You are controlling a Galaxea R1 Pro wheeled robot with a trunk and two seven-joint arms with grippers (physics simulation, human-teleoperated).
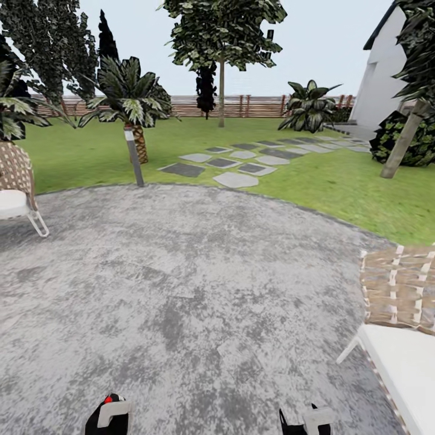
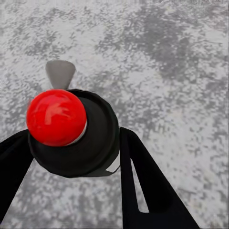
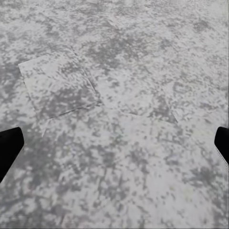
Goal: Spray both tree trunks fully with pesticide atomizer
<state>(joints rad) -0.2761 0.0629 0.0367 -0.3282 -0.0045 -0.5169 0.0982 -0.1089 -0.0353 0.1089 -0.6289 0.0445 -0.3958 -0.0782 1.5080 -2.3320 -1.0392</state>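
Mottled grey paving (image 1: 181, 290) — wicker chairs (image 1: 402, 326) either side; lawn (image 1: 338, 181), stepping stones (image 1: 235, 179), slatted fence (image 1: 254, 106) beyond.

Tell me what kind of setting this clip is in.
A simulated back garden: a green lawn with stepping stones, a slatted wooden fence behind the trees, and wicker chairs on a grey paved patio.

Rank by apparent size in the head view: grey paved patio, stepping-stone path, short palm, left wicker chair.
1. grey paved patio, by far the largest.
2. stepping-stone path.
3. short palm, close to the path; ranking unsure.
4. left wicker chair, cut off by the frame edge.
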